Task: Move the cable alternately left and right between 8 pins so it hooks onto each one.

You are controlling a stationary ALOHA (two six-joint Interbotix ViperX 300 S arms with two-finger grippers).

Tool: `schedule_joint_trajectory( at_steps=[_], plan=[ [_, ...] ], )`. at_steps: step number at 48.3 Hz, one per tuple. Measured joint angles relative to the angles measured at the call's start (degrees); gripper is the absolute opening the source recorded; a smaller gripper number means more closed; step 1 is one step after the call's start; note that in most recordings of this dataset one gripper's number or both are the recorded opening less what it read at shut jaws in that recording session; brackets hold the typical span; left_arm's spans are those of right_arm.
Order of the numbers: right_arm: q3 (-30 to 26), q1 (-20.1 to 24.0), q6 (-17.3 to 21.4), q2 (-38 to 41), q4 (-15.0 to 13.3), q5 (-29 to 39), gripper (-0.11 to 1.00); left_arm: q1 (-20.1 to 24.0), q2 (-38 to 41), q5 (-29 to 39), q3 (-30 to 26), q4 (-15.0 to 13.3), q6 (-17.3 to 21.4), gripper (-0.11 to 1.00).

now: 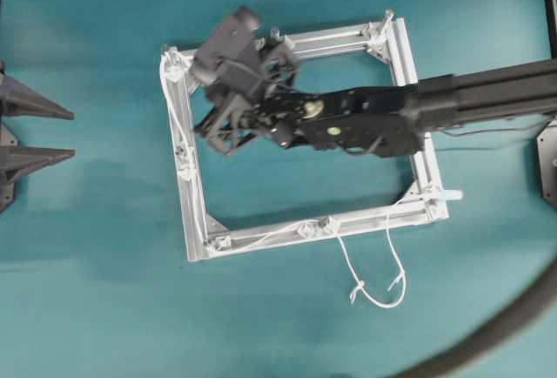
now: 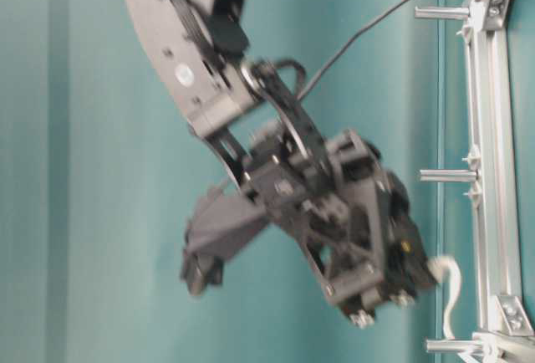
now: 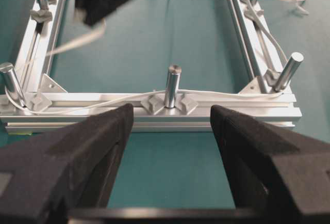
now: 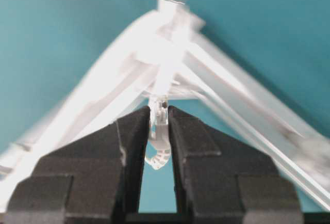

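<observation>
- Spanning mid-worktop, the frame lies flat so its pins stand upright for hooking.
- Reaching in from 3 o'clock, the right end effector hangs near the frame's 11 o'clock corner, clamped on the cable end, probably to steer it round that corner's pin.
- Parked at 9 o'clock, the left end effector rests with jaws apart, clear of the work.
- Along the 9 and 6 o'clock rails the cable runs past pins; slack loops outside at 5 o'clock.
</observation>
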Motion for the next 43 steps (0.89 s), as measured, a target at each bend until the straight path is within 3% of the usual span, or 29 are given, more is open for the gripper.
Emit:
schedule_joint_trajectory(
  at_steps=[17, 43],
  plan=[
    [8.2, 0.1, 0.1, -6.9, 3.7, 7.6, 0.15, 0.0, 0.0, 0.0, 0.0, 0.0, -0.1, 0.7],
    [19.2, -0.6, -0.5, -13.6, 10.0, 8.1, 0.15, 0.0, 0.0, 0.0, 0.0, 0.0, -0.1, 0.7]
  ],
)
